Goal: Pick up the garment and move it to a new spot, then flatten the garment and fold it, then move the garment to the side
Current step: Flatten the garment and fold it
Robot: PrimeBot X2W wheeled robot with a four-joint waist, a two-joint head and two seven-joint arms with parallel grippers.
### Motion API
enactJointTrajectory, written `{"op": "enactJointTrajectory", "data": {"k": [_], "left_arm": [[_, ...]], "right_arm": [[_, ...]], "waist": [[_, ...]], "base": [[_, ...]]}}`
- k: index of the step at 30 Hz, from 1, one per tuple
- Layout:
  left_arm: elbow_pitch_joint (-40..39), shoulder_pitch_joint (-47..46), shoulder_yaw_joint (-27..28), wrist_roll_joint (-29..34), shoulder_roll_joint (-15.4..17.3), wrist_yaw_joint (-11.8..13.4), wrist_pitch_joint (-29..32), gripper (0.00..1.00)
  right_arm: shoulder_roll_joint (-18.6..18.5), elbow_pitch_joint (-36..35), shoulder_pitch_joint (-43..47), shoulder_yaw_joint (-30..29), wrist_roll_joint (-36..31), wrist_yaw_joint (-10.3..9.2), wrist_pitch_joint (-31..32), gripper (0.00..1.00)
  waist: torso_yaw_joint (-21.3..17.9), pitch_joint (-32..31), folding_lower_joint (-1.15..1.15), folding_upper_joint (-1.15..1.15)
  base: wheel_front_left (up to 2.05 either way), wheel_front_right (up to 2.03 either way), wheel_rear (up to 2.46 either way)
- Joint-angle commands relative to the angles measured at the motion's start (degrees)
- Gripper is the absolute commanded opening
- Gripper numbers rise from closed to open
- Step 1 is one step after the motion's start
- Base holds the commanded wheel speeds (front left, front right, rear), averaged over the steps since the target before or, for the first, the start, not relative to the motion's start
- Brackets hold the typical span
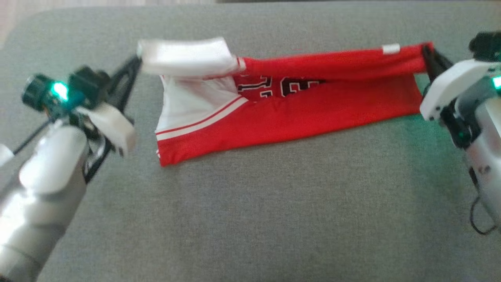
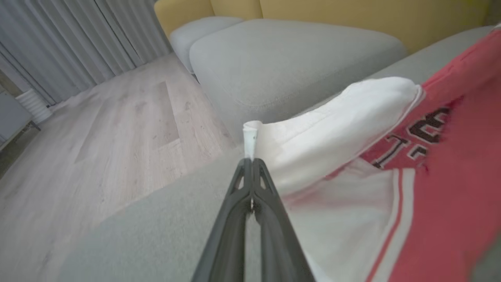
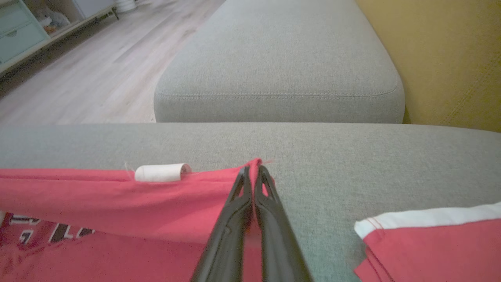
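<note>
The garment (image 1: 297, 105) is a red jersey with a white sleeve and black lettering, stretched across the grey cushion (image 1: 250, 203). Its upper edge is lifted and doubled over the lower part, which lies on the cushion. My left gripper (image 1: 137, 58) is shut on the white sleeve corner (image 2: 254, 137) at the left end. My right gripper (image 1: 426, 50) is shut on the red corner (image 3: 254, 162) at the right end. A small white label (image 3: 158, 172) sits on the lifted edge near the right gripper (image 3: 253, 168). The left gripper (image 2: 250, 160) pinches the white hem tip.
A second grey cushion (image 3: 282, 66) lies beyond the work cushion, with a yellow backrest (image 3: 450, 58) beside it. Wooden floor (image 2: 90, 149) and grey curtains (image 2: 66, 43) are off the cushion's edge. Another fold of the red cloth with a white band (image 3: 430, 243) shows in the right wrist view.
</note>
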Motion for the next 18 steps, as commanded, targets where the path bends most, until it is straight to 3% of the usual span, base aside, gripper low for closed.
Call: {"op": "enactJointTrajectory", "data": {"k": [1,9,18], "left_arm": [[-2.64,-0.16,0.85,-0.8,3.48,-0.15,1.83,0.0],[-14.74,9.01,-3.84,-6.02,8.47,-0.48,13.09,0.0],[-21.42,11.94,-4.84,-6.71,10.69,1.31,16.64,0.0]], "right_arm": [[-1.85,-2.05,0.85,1.95,0.9,-0.04,1.07,0.0],[-8.3,-6.09,4.68,12.17,3.52,-0.04,7.13,0.0],[-11.88,-7.89,4.62,18.82,5.71,-0.04,10.82,0.0]], "waist": [[0.82,-1.42,0.02,0.0],[1.52,-2.97,0.02,0.0],[1.13,-2.71,0.02,0.0]], "base": [[0.0,0.0,0.0],[0.0,0.0,0.0],[0.0,0.0,0.0]]}}
